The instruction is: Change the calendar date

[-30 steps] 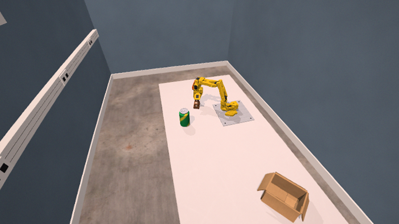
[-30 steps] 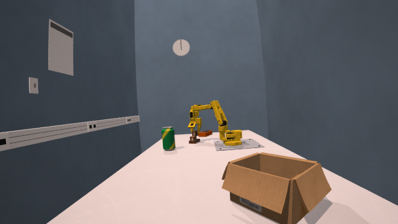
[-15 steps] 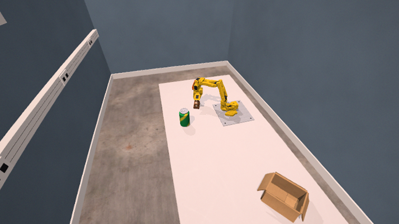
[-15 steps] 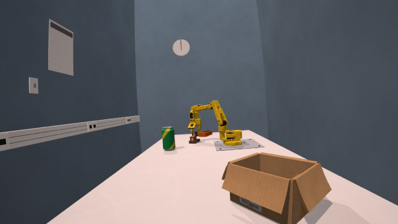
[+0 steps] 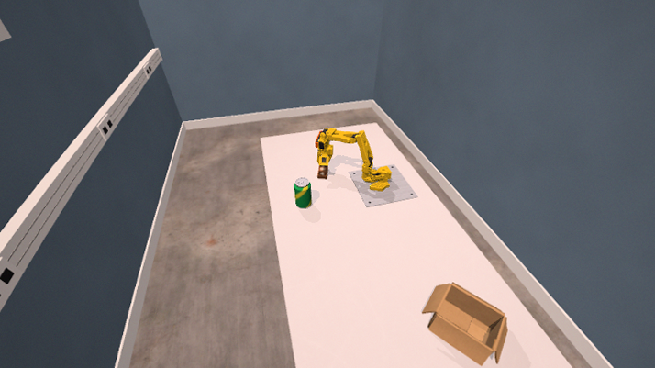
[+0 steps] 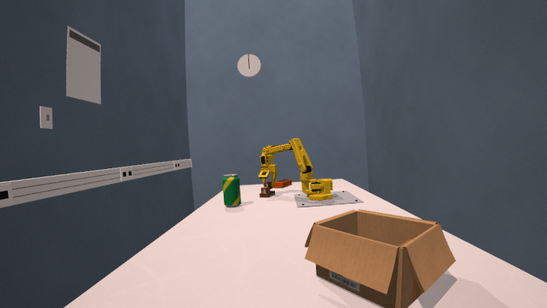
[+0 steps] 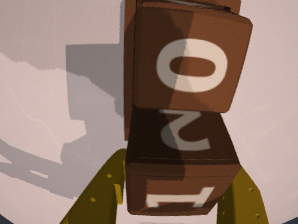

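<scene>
Pale tabletop, brown cube [image 7: 184,150] reading 1 and apparently 2 in hand [image 7: 172,192].

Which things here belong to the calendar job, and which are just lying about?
Part of the job:
- the cube in the tool
- the other cube
- the tray under that other cube

Just lying about:
- green can
- open cardboard box
- orange object, purpose unclear

Cube [image 7: 181,135] w/ the 2: digit's top hidden behind the 0 cube [image 7: 192,60]; tray [image 7: 128,90] mostly covered, cut off up top.
</scene>
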Motion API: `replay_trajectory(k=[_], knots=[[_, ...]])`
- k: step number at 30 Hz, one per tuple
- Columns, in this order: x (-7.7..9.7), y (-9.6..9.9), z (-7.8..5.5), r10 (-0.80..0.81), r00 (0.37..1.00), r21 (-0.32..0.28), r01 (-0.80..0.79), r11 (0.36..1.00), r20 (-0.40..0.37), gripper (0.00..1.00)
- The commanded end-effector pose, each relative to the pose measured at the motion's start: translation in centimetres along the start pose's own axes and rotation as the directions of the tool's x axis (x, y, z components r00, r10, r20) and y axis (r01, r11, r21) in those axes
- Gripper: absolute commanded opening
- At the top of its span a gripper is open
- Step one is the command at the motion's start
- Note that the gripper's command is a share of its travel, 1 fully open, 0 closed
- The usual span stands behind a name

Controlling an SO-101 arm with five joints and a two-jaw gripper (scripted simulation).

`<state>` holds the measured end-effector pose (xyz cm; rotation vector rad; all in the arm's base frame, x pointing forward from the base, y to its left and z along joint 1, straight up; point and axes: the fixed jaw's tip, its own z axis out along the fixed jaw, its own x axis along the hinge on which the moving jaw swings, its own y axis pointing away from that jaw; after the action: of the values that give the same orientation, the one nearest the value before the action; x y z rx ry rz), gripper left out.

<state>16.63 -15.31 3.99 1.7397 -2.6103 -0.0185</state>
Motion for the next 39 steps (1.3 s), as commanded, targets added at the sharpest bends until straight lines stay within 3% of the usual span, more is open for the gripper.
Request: replay_trajectory(k=[1,39], knots=[[0.2,0.0,0.1,0.001,1.000,0.011,-0.001,1.000,-0.002,0.00],[0.2,0.1,1.3,0.001,1.000,0.011,-0.001,1.000,-0.002,0.00]])
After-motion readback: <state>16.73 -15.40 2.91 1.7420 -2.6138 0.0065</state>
